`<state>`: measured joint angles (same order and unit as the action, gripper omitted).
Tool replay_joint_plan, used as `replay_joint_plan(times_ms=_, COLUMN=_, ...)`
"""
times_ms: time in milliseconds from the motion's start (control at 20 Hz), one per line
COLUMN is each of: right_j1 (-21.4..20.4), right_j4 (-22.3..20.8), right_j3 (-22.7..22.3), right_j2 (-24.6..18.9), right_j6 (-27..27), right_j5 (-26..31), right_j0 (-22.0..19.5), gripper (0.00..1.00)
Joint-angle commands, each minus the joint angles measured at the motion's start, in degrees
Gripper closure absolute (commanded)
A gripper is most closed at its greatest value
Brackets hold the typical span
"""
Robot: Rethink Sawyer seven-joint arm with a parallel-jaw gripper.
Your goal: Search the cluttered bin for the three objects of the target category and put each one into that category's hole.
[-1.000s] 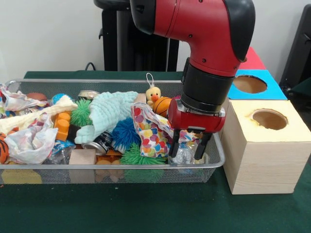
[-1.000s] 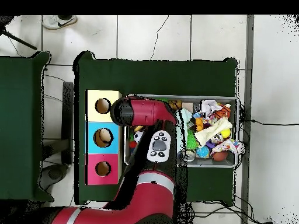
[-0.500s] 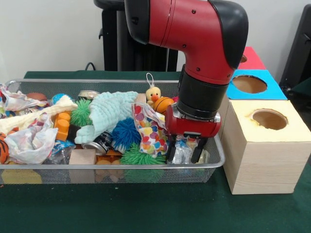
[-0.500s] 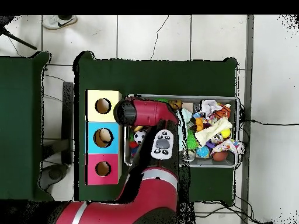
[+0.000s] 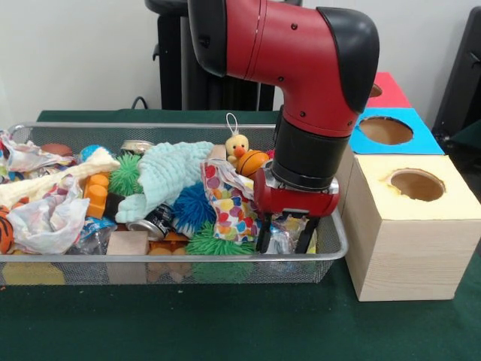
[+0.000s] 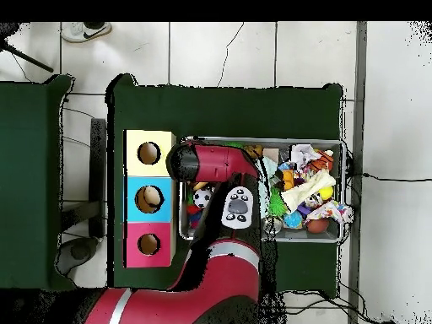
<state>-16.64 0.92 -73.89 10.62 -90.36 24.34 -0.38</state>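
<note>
Because the crinkly clear wrapper (image 5: pixel 284 235) lies at the bin's (image 5: pixel 331 226) end nearest the yellow box (image 5: pixel 409 226), I've dropped the gripper (image 5: pixel 285 242) over it, fingers spread astride, not yet clenched, ready to pinch.

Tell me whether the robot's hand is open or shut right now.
Open. In the front view, the hand has its two black fingers spread apart, straddling a crinkly clear wrapper in the wire bin.
</note>
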Motion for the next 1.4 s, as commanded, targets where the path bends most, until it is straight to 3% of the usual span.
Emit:
replay_joint_plan(times_ms=50, right_j1=2.42, right_j4=-0.11, right_j3=-0.62, right_j2=-6.06, right_j6=-6.64, right_j5=-0.49, right_j0=-1.12, gripper=0.00)
replay_joint_plan(times_ms=750, right_j1=2.14, right_j4=-0.46, right_j3=-1.49, right_j2=-6.61, right_j6=-6.63, right_j5=-1.60, right_j0=-1.66, gripper=0.00)
replay_joint_plan(times_ms=950, right_j1=1.53, right_j4=-0.15, right_j3=-3.24, right_j2=-8.25, right_j6=-7.15, right_j5=-4.48, right_j0=-2.97, gripper=0.00)
replay_joint_plan(times_ms=1000, right_j1=1.66, right_j4=-0.10, right_j3=-2.95, right_j2=-7.82, right_j6=-7.53, right_j5=-4.09, right_j0=-2.73, gripper=1.00)
replay_joint_plan(times_ms=1400, right_j1=1.42, right_j4=-0.07, right_j3=-3.67, right_j2=-8.75, right_j6=-7.39, right_j5=-5.13, right_j0=-3.52, gripper=1.00)
